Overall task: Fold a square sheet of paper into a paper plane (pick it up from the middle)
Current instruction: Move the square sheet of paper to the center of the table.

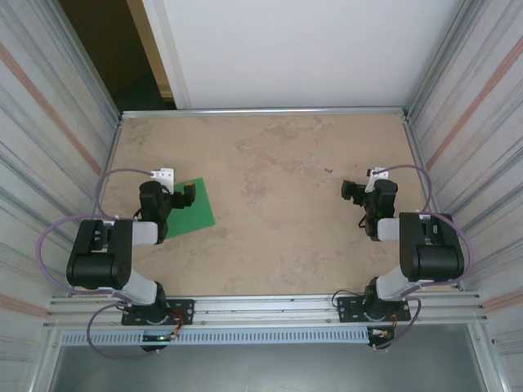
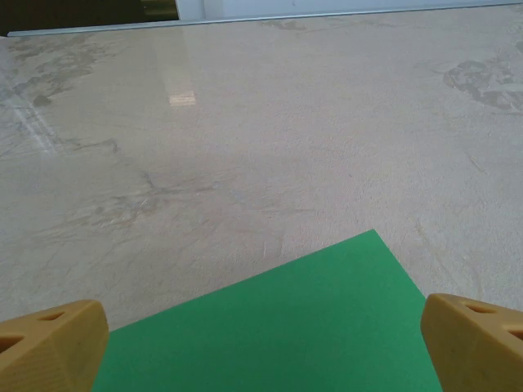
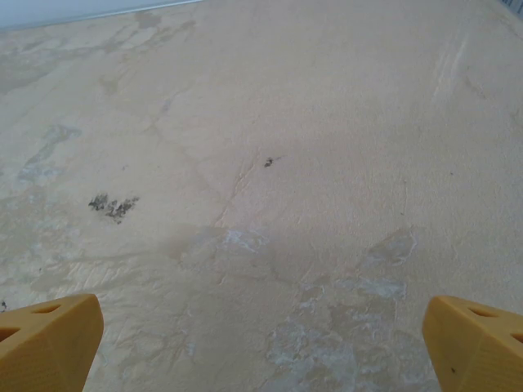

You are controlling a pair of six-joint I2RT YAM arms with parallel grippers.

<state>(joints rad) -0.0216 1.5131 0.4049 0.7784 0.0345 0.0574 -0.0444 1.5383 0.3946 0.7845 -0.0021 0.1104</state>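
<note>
The square sheet of paper point(image 1: 193, 211) is bright green and lies flat on the table at the left, partly hidden under my left arm. In the left wrist view the same sheet of paper point(image 2: 294, 327) spreads below and between the fingertips, one corner pointing away. My left gripper point(image 1: 185, 194) hovers over the sheet's far part, open, nothing between its yellow fingertips point(image 2: 51, 343). My right gripper point(image 1: 353, 192) is open over bare table at the right, far from the paper. Its fingertips point(image 3: 474, 339) stand wide apart with only tabletop between them.
The tan mottled tabletop point(image 1: 286, 180) is walled by ribbed metal panels point(image 1: 49, 147) left and right and a white board point(image 1: 302, 49) behind. A metal rail point(image 1: 270, 309) with both arm bases runs along the near edge.
</note>
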